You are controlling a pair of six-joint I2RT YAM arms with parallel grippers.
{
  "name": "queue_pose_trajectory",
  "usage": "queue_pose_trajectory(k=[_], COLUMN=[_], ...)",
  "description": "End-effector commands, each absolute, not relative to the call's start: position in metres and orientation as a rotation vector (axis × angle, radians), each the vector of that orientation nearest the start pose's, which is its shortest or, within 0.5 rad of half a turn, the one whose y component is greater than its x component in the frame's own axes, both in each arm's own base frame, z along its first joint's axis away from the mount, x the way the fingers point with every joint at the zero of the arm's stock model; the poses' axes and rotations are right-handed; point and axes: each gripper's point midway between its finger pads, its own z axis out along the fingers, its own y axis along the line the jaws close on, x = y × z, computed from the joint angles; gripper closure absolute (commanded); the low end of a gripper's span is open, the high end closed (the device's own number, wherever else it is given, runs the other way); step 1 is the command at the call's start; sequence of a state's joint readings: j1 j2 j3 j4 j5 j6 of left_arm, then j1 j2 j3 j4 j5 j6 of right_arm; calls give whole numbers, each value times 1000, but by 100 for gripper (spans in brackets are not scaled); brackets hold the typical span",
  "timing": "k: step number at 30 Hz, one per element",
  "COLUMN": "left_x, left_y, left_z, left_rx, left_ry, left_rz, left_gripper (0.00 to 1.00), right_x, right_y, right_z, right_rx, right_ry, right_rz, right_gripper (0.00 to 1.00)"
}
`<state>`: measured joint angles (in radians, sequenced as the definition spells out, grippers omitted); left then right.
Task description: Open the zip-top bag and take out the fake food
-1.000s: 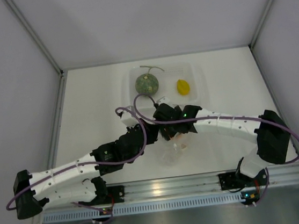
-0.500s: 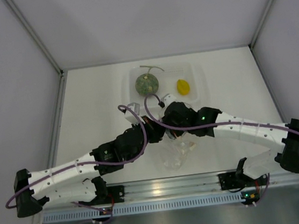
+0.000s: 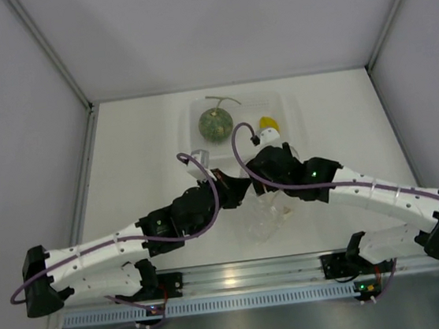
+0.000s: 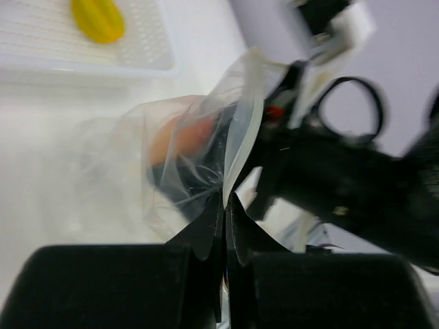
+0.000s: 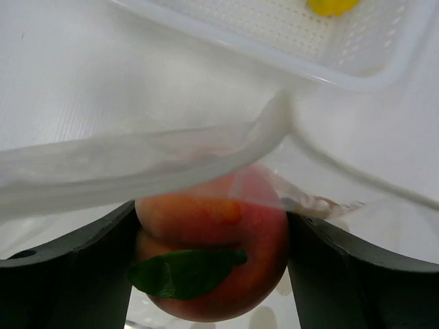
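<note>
Okay so, biggest first: one rigid clear rectangular plastic tub (image 3: 238,108) at the back, and one crinkly clear floppy zip-top bag (image 3: 264,219) just in front of it. Three toy fruits. One mottled green round melon (image 3: 215,123) and one small smooth yellow fruit (image 3: 267,122) lie in the tub. One glossy orange-red fruit (image 5: 219,240) sits at the bag's mouth, clamped in the right gripper (image 5: 212,218). The left gripper (image 4: 226,199) is pinched on the bag's rim.

Clear crinkly plastic zip-top bag (image 5: 137,161): glossy film. Orange-red toy fruit (image 5: 219,226): smooth, slight sheen. Translucent white plastic tub (image 5: 274,27): dimpled floor.
</note>
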<state>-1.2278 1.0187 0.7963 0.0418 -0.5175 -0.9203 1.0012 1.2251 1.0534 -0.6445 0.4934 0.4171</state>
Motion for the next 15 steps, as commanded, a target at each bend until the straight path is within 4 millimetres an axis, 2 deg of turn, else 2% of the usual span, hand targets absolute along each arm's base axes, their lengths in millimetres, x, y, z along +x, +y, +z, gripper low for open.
queue_pose_trajectory(k=[1,4,8,11,13,14,15], left_x=[193,196,202,205,205,204,204], left_y=[-291,-281,-268,-267,-270,-273,-276], left_z=[205,204,202,203,203,203,203], left_rx=[-63,-106,-172,-172,-167,-157,-153], left_ry=[1992,1973,1954,1949,1952,1961,1967], left_rz=[-761,-738,-689,-666,-667,-677,-684], left_gripper=[100,100,100,100,100,100,100], right_x=[248,246,226,213,211,210,210], right_y=[219,219,240,251,263,263,262], right_z=[224,212,201,199,213,227,226], right_rx=[-214,-252,-405,-514,-498,-467,-446], right_ry=[2134,2169,2215,2204,2126,2075,2060], right_rz=[197,183,339,420,518,569,584], right_gripper=[67,67,70,71,74,75,75])
